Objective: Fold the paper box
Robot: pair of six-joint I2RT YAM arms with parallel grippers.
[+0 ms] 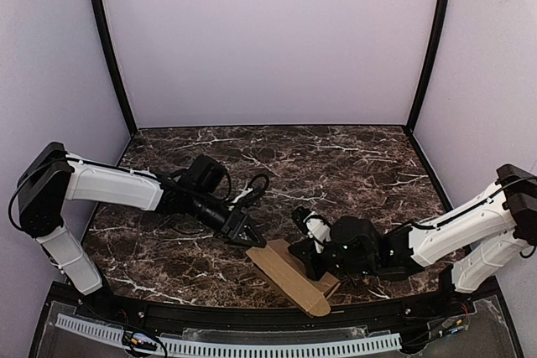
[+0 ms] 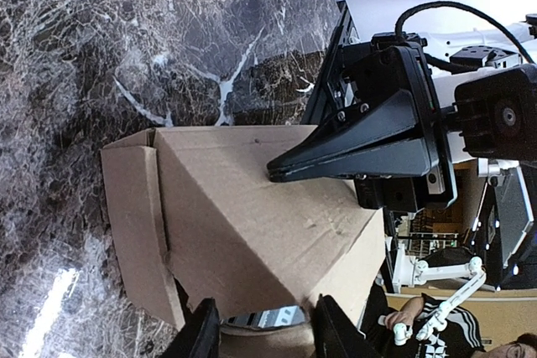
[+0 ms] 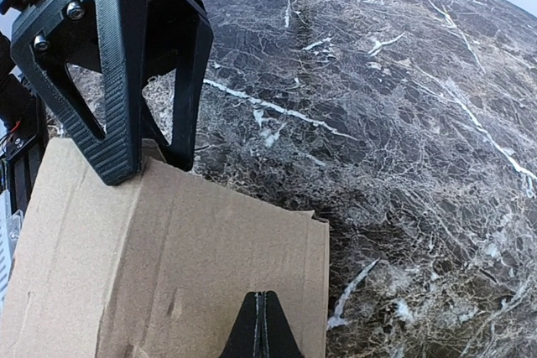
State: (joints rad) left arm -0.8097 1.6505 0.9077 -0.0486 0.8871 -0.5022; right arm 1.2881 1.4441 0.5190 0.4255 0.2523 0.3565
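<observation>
The paper box [image 1: 295, 281] lies partly folded on the marble counter [image 1: 336, 161], close to its near edge and about midway between the two arms. The left pincer [image 3: 151, 165] is at the box's far-left side with its fingers partly open, straddling a raised cardboard edge (whether they touch it is unclear). The right pincer [image 3: 260, 329], fingers pressed together into one wedge, rests its tip on the box's upper panel.
</observation>
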